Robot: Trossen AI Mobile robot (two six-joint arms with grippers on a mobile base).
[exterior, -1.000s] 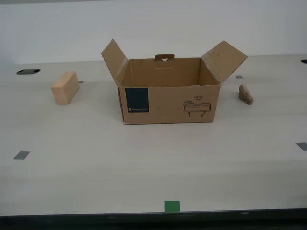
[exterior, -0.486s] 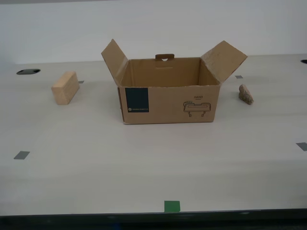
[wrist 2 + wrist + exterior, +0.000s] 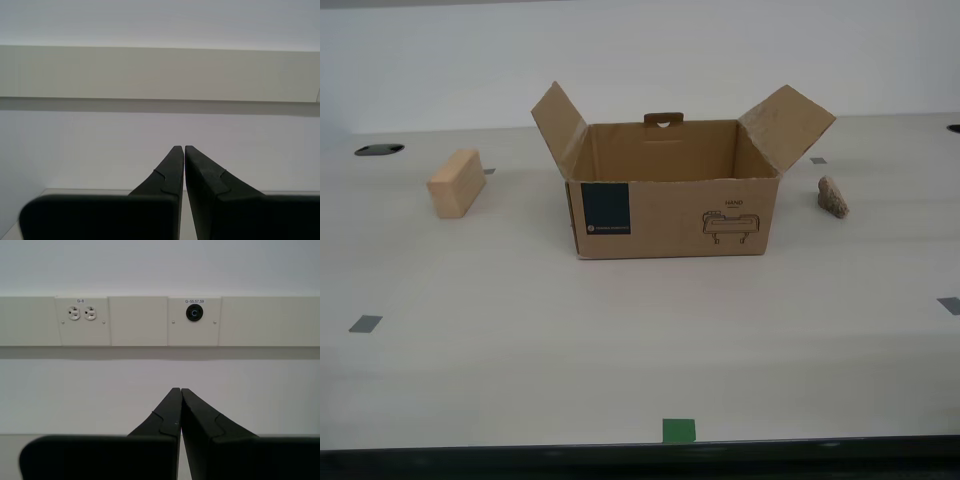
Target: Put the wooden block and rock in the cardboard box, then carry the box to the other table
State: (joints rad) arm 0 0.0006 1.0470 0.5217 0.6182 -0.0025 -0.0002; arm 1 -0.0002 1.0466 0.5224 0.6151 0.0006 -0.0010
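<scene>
On the cream table (image 3: 640, 350) in the exterior view, the cardboard box (image 3: 670, 205) stands open; the wooden block (image 3: 457, 183) lies well apart toward that view's left, the rock (image 3: 833, 197) toward its right. The block looks stiff and light — grip its flat sides. The lumpy rock may roll; pinch its narrow middle.

The second wrist view shows my second gripper (image 3: 183, 150) closed on nothing, facing a wall.

The first wrist view shows my first gripper (image 3: 180, 391) likewise closed and empty — pointed at wall outlets (image 3: 80, 313).

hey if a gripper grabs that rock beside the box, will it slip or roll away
Probably some slip risk: the rock looks lumpy and uneven, so flat jaws may seat poorly. Its oblong, irregular shape suggests it would wobble rather than roll far. It looks small but likely dense for its size.
</scene>
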